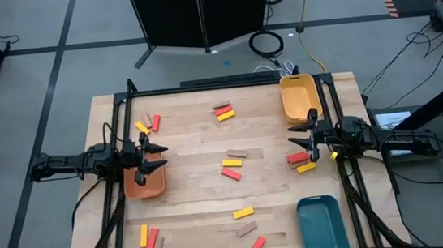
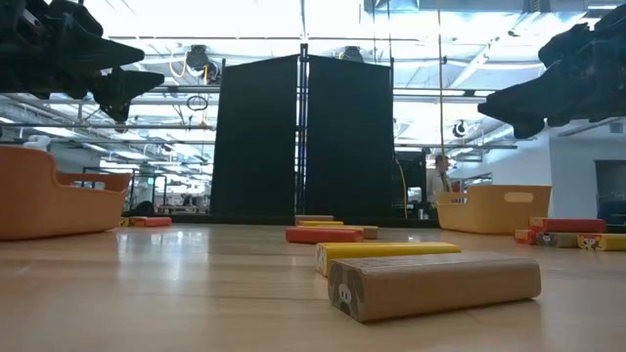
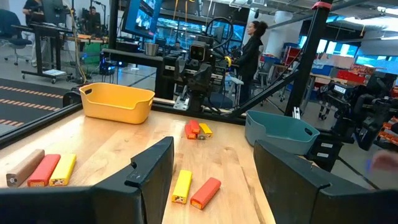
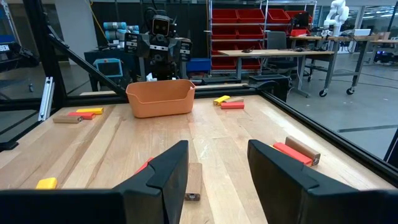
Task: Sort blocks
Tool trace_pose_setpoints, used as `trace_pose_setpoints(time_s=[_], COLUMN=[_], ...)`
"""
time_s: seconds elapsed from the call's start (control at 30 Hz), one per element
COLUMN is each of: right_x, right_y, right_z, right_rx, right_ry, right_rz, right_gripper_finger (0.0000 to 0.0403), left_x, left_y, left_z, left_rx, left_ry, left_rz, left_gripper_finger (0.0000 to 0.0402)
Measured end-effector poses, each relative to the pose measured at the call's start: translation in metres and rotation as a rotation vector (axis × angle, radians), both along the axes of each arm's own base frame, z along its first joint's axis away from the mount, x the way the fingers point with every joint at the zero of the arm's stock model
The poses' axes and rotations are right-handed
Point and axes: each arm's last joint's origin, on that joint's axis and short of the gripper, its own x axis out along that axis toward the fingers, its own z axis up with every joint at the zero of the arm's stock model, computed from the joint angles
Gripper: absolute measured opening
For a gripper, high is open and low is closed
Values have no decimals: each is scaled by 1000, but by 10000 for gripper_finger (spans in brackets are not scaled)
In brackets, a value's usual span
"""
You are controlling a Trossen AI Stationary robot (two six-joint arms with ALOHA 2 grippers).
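Observation:
Small flat blocks in red, yellow and tan wood lie scattered on the wooden table: a group at the far left [image 1: 148,124], one at the far middle [image 1: 223,112], some in the centre [image 1: 232,168], others near the front [image 1: 245,229] and front left [image 1: 148,237]. My left gripper [image 1: 158,158] hovers open at the table's left side, above the orange tray [image 1: 144,183], pointing level toward the centre. My right gripper [image 1: 295,144] hovers open at the right side, facing it, above a small cluster of blocks [image 1: 300,161]. Nothing sits between either gripper's fingers [image 3: 152,174] [image 4: 168,171].
A yellow tray [image 1: 299,99] stands at the far right and a teal tray [image 1: 323,226] at the near right. Black frame rails [image 1: 226,83] run along the table's far edge and sides. A black screen and a person [image 2: 442,181] show beyond the table.

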Motion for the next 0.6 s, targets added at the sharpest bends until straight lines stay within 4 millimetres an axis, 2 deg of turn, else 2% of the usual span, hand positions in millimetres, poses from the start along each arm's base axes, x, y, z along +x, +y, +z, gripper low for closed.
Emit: trace_pose_setpoints(time_s=[0.6], right_x=[0], right_y=[0], right_z=[0], right_rx=[-13], right_ry=[-1], right_rz=[0], right_gripper_finger=[160], left_x=[0], left_y=[0], left_z=[0], left_rx=[0], left_ry=[0], left_rz=[0], left_gripper_finger=[219])
